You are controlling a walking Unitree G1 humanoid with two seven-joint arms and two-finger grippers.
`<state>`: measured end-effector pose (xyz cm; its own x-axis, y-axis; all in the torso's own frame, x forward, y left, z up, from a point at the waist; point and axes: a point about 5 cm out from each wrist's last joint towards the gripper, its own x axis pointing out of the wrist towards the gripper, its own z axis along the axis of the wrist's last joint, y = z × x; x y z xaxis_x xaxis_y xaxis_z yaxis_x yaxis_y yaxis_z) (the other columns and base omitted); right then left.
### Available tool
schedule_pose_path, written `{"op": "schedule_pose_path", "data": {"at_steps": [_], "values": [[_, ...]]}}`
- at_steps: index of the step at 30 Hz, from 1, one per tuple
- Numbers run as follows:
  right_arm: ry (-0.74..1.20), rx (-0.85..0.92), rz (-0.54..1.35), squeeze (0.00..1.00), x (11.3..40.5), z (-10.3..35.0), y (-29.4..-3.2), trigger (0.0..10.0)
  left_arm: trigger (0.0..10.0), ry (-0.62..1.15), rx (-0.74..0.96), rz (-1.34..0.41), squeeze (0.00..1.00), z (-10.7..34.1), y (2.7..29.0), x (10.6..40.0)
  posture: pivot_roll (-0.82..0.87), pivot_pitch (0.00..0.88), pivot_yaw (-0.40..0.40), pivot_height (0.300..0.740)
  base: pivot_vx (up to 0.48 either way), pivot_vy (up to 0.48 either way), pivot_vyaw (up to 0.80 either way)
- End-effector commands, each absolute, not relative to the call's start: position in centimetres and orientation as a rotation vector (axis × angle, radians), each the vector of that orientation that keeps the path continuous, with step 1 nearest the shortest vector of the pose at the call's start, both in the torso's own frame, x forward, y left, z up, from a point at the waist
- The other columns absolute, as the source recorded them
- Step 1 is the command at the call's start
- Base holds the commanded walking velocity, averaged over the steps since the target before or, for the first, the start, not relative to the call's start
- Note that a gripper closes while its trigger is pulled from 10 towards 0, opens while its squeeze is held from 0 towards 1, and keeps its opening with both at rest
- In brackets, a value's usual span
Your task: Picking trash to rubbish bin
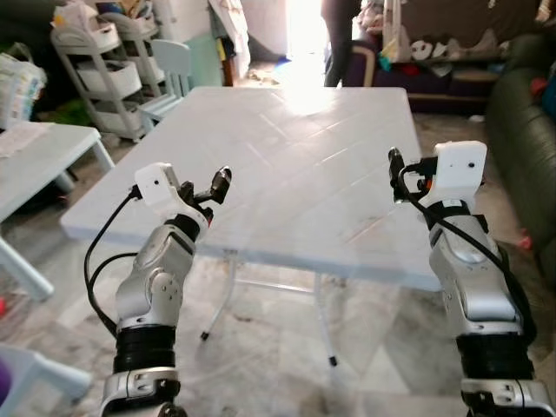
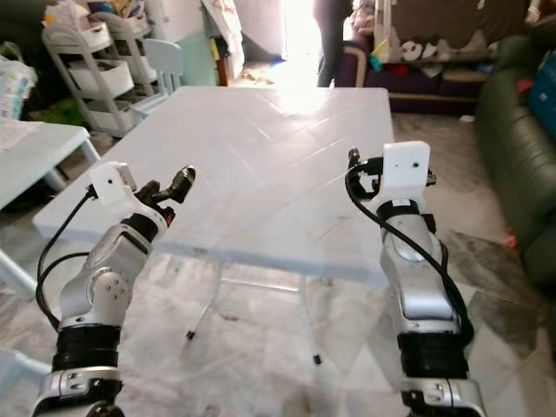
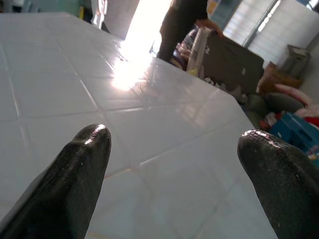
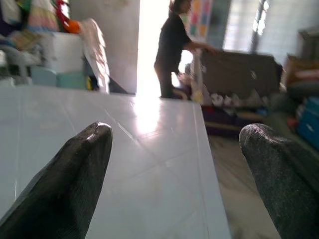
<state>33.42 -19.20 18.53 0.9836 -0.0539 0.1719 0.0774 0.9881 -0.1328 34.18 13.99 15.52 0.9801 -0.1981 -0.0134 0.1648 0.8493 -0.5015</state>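
A big white folding table [image 1: 295, 148] stands right in front of me, its tiled top bare and glaring with light from the doorway. My left gripper [image 1: 217, 184] is raised at the table's near left edge, open, with nothing between its fingers [image 3: 82, 164]. At the near right edge my right gripper [image 1: 396, 169] is held up at about the same height. It is open too, and past its fingertips [image 4: 79, 164] lie the tabletop and the floor beyond its right edge.
A person [image 1: 340, 35] stands upright by the bright doorway beyond the table. A white shelf trolley [image 1: 104, 69] and a pale chair [image 1: 169, 69] stand at the back left. A low white table [image 1: 35, 148] is at my left, a dark sofa [image 1: 521, 122] at my right.
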Motion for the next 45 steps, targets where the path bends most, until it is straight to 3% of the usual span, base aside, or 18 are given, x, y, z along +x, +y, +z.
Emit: {"op": "schedule_pose_path", "data": {"at_steps": [1,10,45], "values": [[-0.198,-0.139,-0.051,0.0,33.56,19.33,-18.69,10.0,10.0,0.057,-0.507,-0.17,0.0,15.85,14.75,34.36,-0.11,0.0,0.057,0.74,0.0,0.48,0.0],[-0.195,-0.141,-0.052,0.0,33.57,19.31,-18.72,10.0,10.0,0.061,-0.505,-0.173,0.0,15.84,14.66,34.33,-0.11,0.0,0.056,0.74,0.0,0.48,0.0],[-0.193,-0.128,-0.047,0.0,33.62,19.29,-18.5,10.0,10.0,0.054,-0.493,-0.182,0.0,15.57,14.86,34.42,-0.12,0.0,0.053,0.74,0.0,0.0,-0.05]]}}
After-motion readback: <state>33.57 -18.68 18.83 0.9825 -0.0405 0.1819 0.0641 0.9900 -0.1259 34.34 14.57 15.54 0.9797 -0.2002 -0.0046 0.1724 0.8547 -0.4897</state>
